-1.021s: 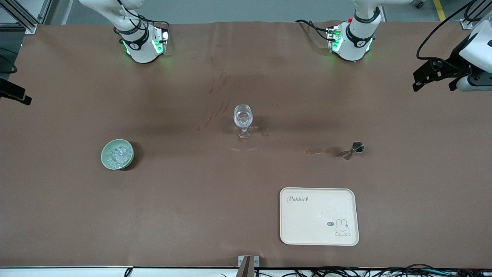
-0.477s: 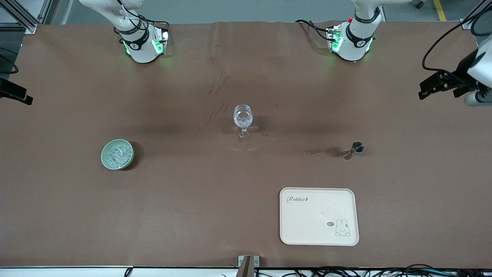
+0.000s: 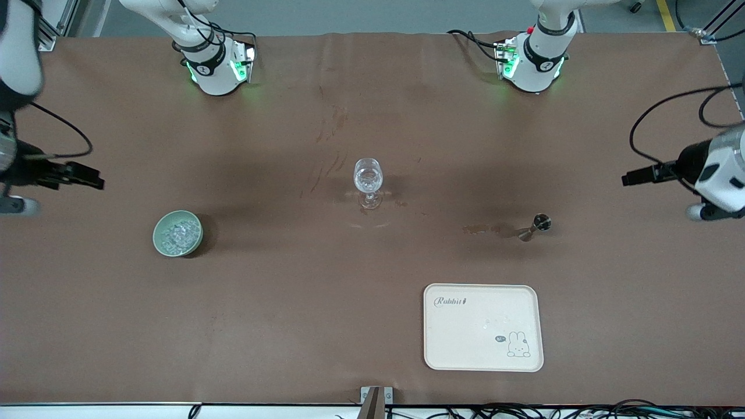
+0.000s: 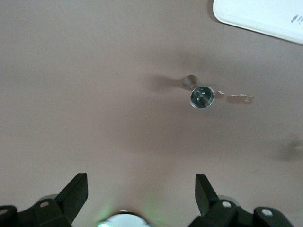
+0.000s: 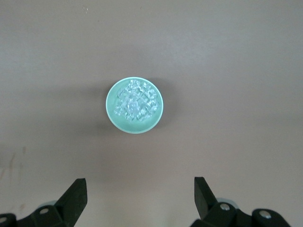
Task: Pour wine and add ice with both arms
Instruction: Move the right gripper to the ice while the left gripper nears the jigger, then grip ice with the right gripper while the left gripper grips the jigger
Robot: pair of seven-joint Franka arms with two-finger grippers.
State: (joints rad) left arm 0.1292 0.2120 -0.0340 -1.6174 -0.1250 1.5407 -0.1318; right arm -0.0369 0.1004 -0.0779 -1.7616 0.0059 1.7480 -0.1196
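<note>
A clear stemmed glass (image 3: 368,181) stands at the table's middle. A pale green bowl (image 3: 177,233) holding several pieces of ice (image 3: 177,231) sits toward the right arm's end. A small metal jigger (image 3: 538,226) stands toward the left arm's end. My right gripper (image 3: 96,182) is open and empty, up over the table between the bowl and that table end; its wrist view shows the bowl (image 5: 115,118) and ice (image 5: 135,102) ahead of the gripper (image 5: 140,191). My left gripper (image 3: 627,178) is open and empty, over the table beside the jigger (image 4: 202,97), which lies ahead of it (image 4: 141,189).
A cream tray (image 3: 483,349) with a rabbit print lies nearer the front camera than the jigger; its corner shows in the left wrist view (image 4: 236,16). A wet stain (image 3: 480,230) lies beside the jigger. Black cables trail from both wrists.
Both arms have swung in over the table. The left gripper came closer to the jigger; the right gripper came in from the table's end toward the bowl. Table objects have not moved.
</note>
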